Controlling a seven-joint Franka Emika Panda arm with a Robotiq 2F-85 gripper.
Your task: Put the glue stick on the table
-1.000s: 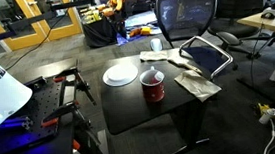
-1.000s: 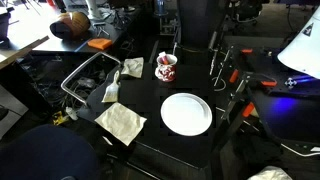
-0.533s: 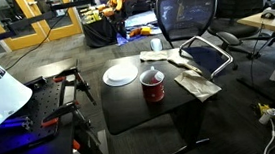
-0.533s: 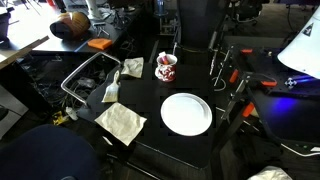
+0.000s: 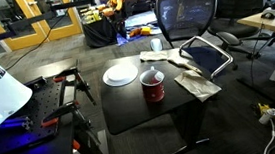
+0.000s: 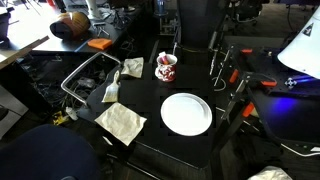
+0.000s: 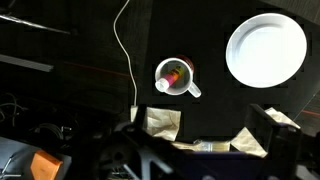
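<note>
Wrist view, l. to r.: we see a thin white cable; then a mug on the dark desk, w/ the glue stick apparently inside it, though we can't be sure; a white plate nearby, not touching; the gripper along the bottom edge, jaws spread, nothing held.

No visible change in either exterior view, nothing on the table shifted

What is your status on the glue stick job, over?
Pincer open, empty, above table. Red item in mug, maybe glue stick. Plate alongside; nothing blocks mug.
</note>
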